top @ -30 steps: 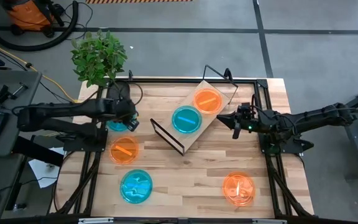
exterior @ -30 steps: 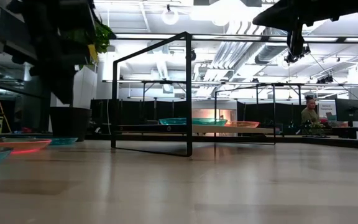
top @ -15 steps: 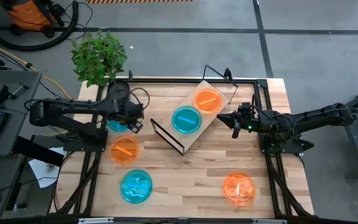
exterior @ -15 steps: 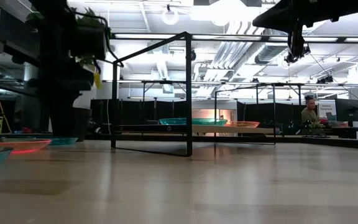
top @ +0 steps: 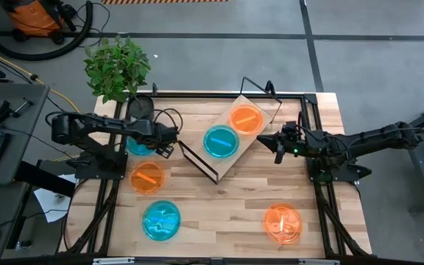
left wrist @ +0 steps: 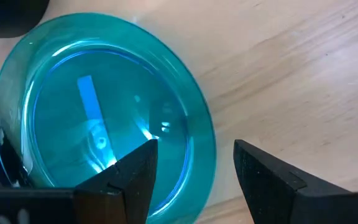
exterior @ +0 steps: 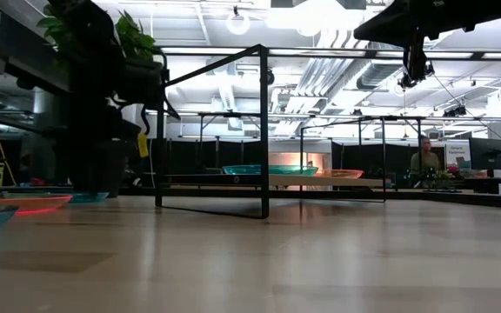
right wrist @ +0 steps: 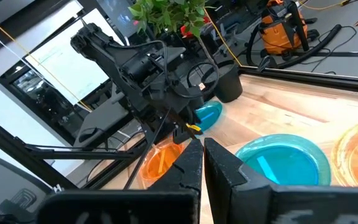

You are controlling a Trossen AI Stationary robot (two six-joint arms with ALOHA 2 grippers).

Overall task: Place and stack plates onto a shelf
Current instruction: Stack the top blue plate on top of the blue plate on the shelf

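The left hand (top: 166,142) hovers over the left part of the butcher-block worktop (top: 227,199), just beside the shelf's black wire end, its fingers (left wrist: 135,177) spread apart with nothing between them. Through its wrist camera, a cyan-blue plate (left wrist: 101,109) lies flat on the wood right under it, one fingertip over the plate's rim and the other over bare wood beside it. From above, that same plate (top: 137,146) peeps out from under the arm, close to the potted plant (top: 118,68) at the worktop's far-left corner.

The shelf (top: 230,136) sits slantwise in the middle of the worktop, a pale board with thin black wire frames at both ends. Two plates rest on it side by side, not stacked: a cyan-blue one (top: 221,141) nearer the left arm and an orange one (top: 245,118) toward the far end.

Three more plates lie loose on the worktop. An orange one (top: 147,178) sits just in front of the left arm, another cyan-blue one (top: 160,220) lies near the front-left edge, and an orange one (top: 282,223) lies well apart at the front right.

The right hand (top: 278,145) hangs above the worktop just off the shelf's right side, its fingers (right wrist: 222,165) pressed nearly together and gripping nothing.

Looking level across the worktop, a person (exterior: 422,157) sits far back in the room.
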